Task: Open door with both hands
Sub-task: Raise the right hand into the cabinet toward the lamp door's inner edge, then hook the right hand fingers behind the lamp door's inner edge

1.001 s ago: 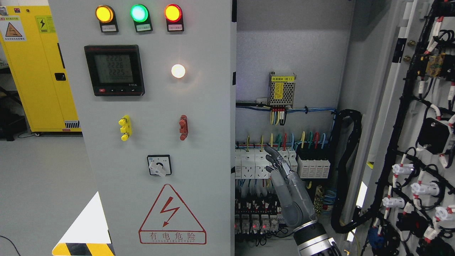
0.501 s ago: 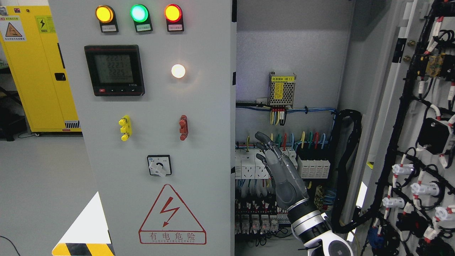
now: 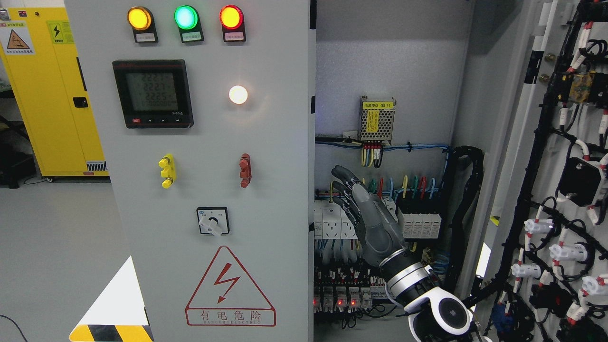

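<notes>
My right hand (image 3: pixel 363 213) reaches into the opened cabinet, fingers (image 3: pixel 343 183) spread and holding nothing, just right of the left door (image 3: pixel 209 171), whose edge stands closed beside it. Next, I judge, I must hook that edge and pull outward.

Our right hand (image 3: pixel 368 218), fingers spread and holding nothing, reaches toward ten o'clock inside the cabinet, just beside the closed left door (image 3: pixel 209 190), before the breakers (image 3: pixel 332 221).
</notes>
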Robot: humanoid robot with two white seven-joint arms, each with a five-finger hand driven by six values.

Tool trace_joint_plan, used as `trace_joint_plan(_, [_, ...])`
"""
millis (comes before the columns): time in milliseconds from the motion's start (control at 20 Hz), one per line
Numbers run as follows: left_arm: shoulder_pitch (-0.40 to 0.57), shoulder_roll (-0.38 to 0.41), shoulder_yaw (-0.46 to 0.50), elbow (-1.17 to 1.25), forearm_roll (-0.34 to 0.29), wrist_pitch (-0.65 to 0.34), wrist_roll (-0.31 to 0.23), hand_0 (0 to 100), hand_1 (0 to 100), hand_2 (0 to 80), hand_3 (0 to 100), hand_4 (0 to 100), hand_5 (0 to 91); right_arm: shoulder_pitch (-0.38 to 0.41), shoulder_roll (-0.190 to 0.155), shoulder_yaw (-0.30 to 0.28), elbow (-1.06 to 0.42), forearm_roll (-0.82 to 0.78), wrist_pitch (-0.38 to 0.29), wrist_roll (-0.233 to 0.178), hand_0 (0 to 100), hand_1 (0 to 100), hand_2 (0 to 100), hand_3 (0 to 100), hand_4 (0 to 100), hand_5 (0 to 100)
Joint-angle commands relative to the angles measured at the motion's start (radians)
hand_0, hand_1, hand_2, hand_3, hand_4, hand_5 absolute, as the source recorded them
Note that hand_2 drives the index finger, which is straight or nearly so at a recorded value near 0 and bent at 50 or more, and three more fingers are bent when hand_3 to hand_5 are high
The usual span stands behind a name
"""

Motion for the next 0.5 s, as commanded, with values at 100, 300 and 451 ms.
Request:
trace_joint_plan(100, [-0.004, 0.001, 0.000, -0.034, 0.001, -0.001, -0.011, 0, 0, 0.0, 0, 0, 0.0, -0.043, 0.012, -0.008, 0.063, -0.084, 0.011, 0.032, 21, 14, 0, 0, 0, 0])
trace_joint_plan(300, [-0.002, 0.001, 0.000, -0.034, 0.001, -0.003, -0.011, 0, 0, 0.0, 0, 0, 0.0, -0.060, 0.012, -0.017, 0.092, -0.091, 0.045, 0.079, 21, 14, 0, 0, 0, 0])
trace_joint_plan(451, [-0.002, 0.001, 0.000, -0.034, 0.001, -0.001, -0.011, 0, 0, 0.0, 0, 0, 0.0, -0.066, 0.012, -0.009, 0.096, -0.103, 0.046, 0.082, 21, 14, 0, 0, 0, 0])
